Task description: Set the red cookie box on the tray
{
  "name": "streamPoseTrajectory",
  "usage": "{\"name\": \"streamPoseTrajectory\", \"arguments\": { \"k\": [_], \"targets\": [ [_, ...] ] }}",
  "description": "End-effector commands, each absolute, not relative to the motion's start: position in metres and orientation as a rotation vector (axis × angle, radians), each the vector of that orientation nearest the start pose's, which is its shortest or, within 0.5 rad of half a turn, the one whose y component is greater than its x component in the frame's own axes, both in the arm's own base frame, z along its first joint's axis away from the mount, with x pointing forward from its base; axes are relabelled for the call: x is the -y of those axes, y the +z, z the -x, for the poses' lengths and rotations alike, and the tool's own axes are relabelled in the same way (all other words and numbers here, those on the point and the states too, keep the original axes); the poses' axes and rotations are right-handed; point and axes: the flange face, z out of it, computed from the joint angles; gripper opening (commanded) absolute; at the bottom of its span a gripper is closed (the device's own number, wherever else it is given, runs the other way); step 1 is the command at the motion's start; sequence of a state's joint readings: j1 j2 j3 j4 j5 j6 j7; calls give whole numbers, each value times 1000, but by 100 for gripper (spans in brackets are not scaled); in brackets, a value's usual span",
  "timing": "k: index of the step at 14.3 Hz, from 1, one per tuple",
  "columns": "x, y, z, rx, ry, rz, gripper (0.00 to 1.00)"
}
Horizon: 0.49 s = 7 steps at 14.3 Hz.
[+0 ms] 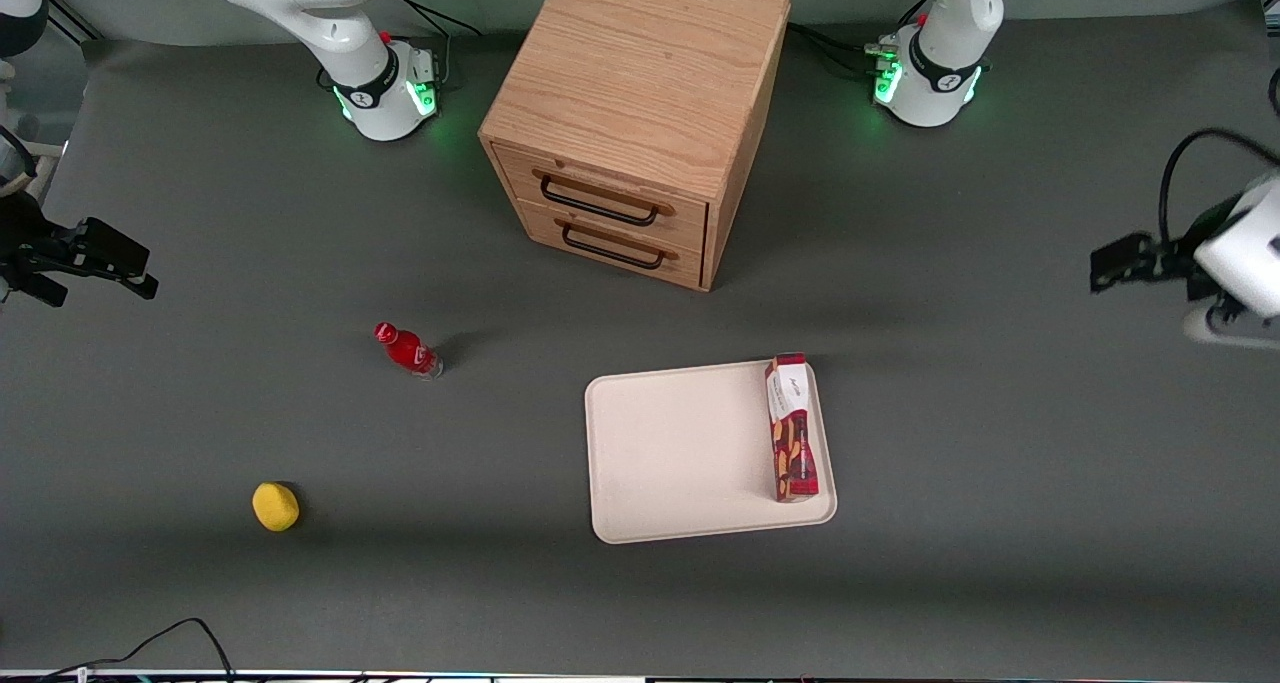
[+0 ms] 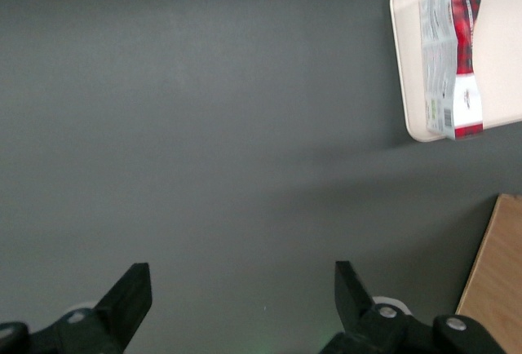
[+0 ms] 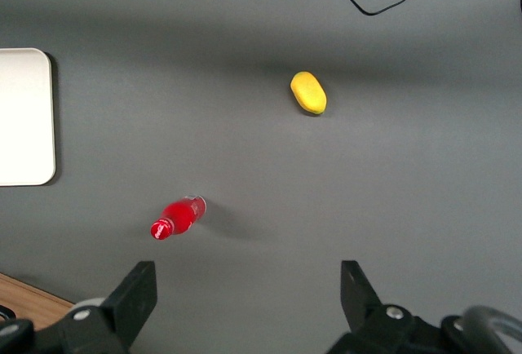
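Dark-red carton status: the red cookie box point(image 1: 791, 429) lies flat on the tray point(image 1: 670, 453), along the tray edge nearest the working arm's end of the bench point(image 1: 1000, 523), one end at the rim. Pincer point(image 2: 243, 297) status: fingers point(image 2: 130, 293) spread wide, holding nothing, positioned above bare bench surface well apart from the tray. A wooden drawer cabinet point(image 1: 640, 113) stands farther from the front camera than the tray. A small red bottle point(image 1: 407, 349) and a yellow object point(image 1: 275, 506) lie toward the parked arm's end.
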<state>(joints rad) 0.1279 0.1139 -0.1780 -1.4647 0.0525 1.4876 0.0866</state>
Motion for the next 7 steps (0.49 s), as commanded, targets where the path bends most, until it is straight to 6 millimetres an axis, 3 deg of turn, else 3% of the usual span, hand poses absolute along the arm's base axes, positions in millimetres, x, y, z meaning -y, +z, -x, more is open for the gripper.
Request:
{"name": "streamPoseTrajectory", "arguments": {
  "k": [1,3,7],
  "targets": [
    [17,615,-540,-257,136,3094,100],
    [18,624,-534,-378,130,3079,100],
    [15,636,-534,-393,99,3060,100]
  ]
}}
